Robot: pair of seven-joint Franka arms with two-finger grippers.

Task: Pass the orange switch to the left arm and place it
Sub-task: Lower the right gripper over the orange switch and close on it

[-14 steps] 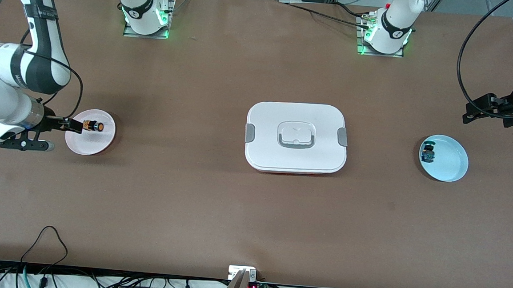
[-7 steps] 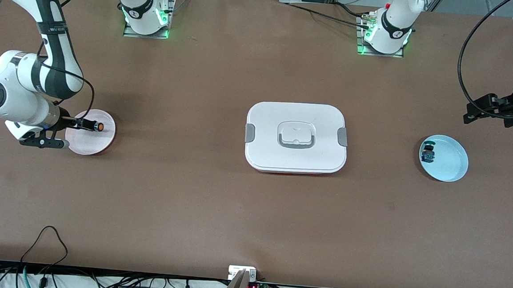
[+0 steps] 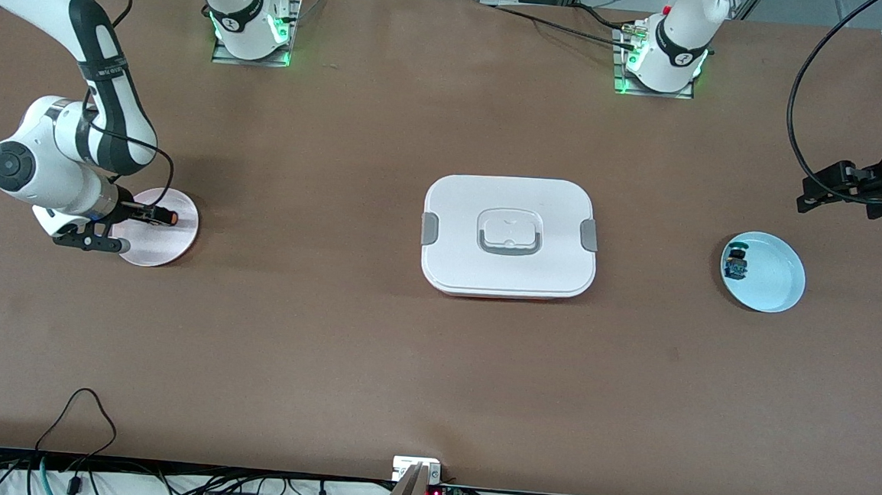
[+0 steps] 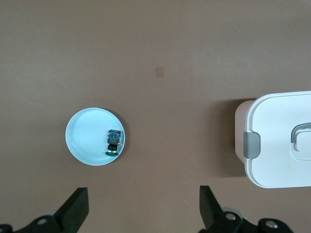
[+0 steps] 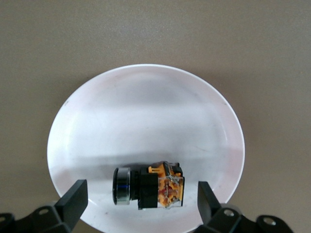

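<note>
From across the table, the white box (image 3: 510, 236) sits in the middle, so I will place everything by it. Toward the right arm's end of the table from the box is a pink plate (image 3: 169, 242), and the orange switch (image 3: 169, 218) lies on it. The right gripper (image 3: 153, 215) is low over that plate, its tips still a little above the switch. A second ago the right arm was farther out from the box and more of the switch showed; now the arm has swung in and the gripper covers all but the orange cap. Toward the left arm's end from the box is a pale blue plate (image 3: 775, 287) with a blue-green switch (image 3: 735, 264) on it. The left gripper (image 3: 823, 196) waits up in the air near that plate and has not moved.

In the left wrist view, the left gripper's two fingers (image 4: 77, 208) are spread wide with nothing between them. Below are the pale blue plate (image 4: 82, 141), its blue-green switch (image 4: 112, 141) and a corner of the box (image 4: 277, 141).

In the right wrist view, the right gripper's fingers (image 5: 75, 196) are spread wide too, one on each side of the orange switch (image 5: 148, 187), not touching it. The switch lies on its side on the pink plate (image 5: 146, 111). It looks small, light and hard. The round cap may slip or roll, so I think the blocky orange body is the best place to pinch.
</note>
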